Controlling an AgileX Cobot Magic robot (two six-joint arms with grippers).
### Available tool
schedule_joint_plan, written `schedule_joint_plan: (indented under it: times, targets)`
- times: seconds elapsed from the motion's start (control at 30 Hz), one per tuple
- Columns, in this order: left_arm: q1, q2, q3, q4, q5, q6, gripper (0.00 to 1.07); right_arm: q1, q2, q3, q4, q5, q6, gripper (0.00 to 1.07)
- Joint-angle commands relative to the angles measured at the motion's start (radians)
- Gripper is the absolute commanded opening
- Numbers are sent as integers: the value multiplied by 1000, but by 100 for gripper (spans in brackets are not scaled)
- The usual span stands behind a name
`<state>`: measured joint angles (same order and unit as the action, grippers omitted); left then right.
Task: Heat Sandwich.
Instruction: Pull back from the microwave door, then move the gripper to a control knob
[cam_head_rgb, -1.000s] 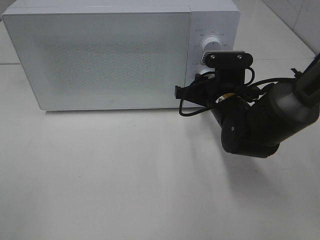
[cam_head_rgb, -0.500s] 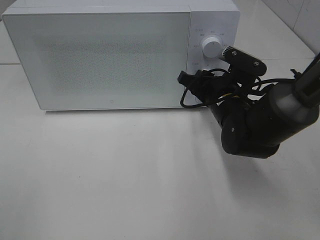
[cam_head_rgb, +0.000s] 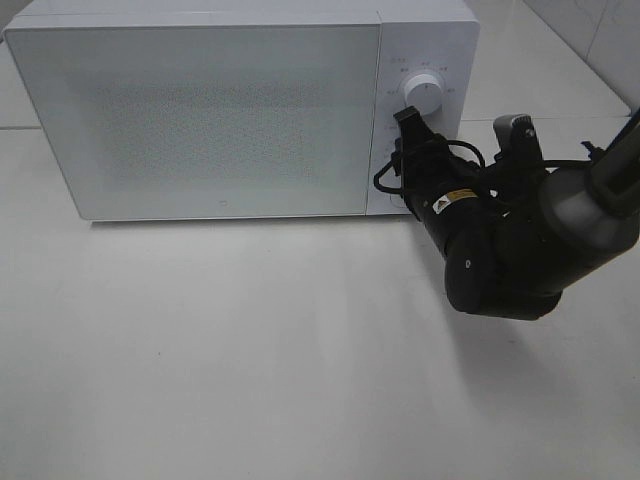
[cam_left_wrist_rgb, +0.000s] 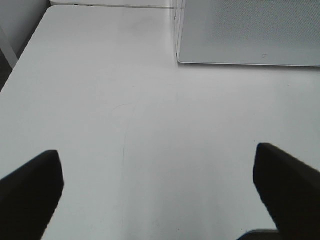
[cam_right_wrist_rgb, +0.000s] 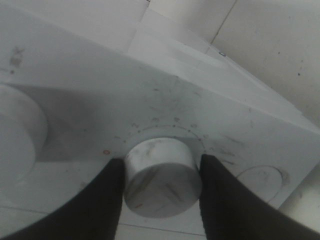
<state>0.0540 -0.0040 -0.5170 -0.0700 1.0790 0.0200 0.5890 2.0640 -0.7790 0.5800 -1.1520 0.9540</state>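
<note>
The sandwich is not in view. A white microwave stands at the back of the table with its door closed. My right gripper reaches its control panel below the upper dial. In the right wrist view the right gripper is shut on the lower round knob, one dark finger on each side. The other dial shows beside it. My left gripper hangs open over bare table, nothing between its fingers, and does not show in the high view.
The white table stretches in front of the microwave. The microwave's near corner appears in the left wrist view. The right arm's dark body sits by the microwave's right end. A tiled wall lies at the far right.
My right wrist has rolled around the knob: its camera mount swung from above the gripper to its right side, and the fingers turned with it. The left gripper has not moved.
</note>
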Motion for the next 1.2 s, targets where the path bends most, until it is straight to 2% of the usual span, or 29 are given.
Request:
schedule_joint_plan:
  times: [0.03,0.33,1.2]
  targets:
    - [0,-27,2,-2,-8,-3,98,-5,-10,-18,-19,-116,206,8]
    - [0,-27,2,-2,-8,-3,98,-5,-10,-18,5,-116,455,9]
    - [0,-27,2,-2,-8,-3,98,-5,-10,-18,8,-145,441,10]
